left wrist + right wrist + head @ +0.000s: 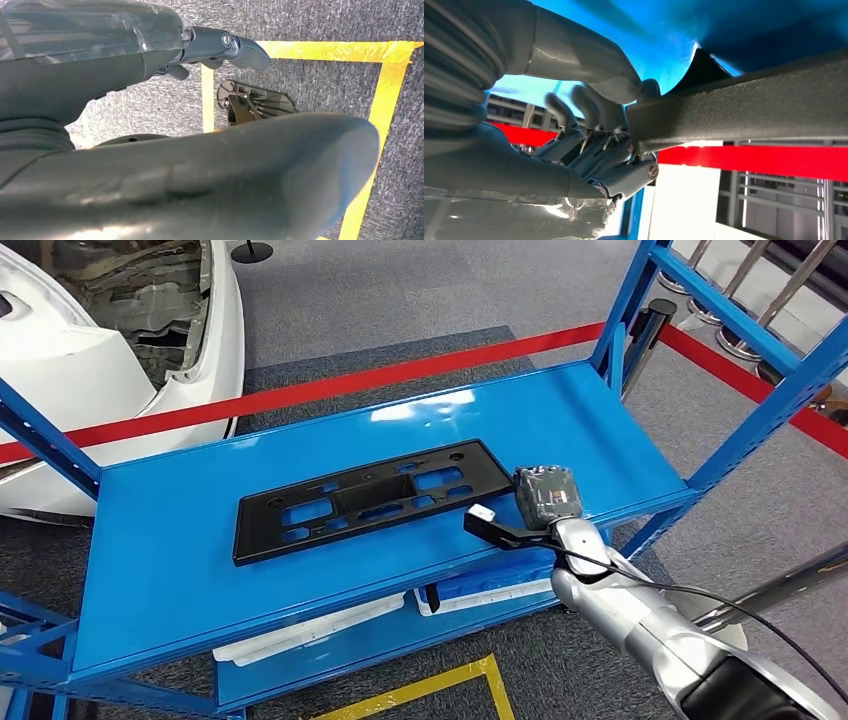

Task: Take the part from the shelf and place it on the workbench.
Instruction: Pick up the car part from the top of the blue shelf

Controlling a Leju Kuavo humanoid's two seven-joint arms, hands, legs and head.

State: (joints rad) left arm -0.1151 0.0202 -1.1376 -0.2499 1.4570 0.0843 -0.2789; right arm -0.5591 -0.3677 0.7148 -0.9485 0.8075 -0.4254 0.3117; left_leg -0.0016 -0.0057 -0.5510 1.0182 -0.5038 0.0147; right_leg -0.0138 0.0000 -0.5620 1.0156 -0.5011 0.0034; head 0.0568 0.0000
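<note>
The right arm (640, 625) is smooth silver, turning black near the body, with a thin black cable along it. Its hand (548, 495) is dark grey. Both hands have grey ribbed covers, clear plastic wrap, darker fingers (594, 150) with screws.

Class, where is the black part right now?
In the head view, the black part lies flat on the blue shelf, its right end at the right hand.

A white car body (120, 330) stands behind red barrier tape (330, 388).
</note>
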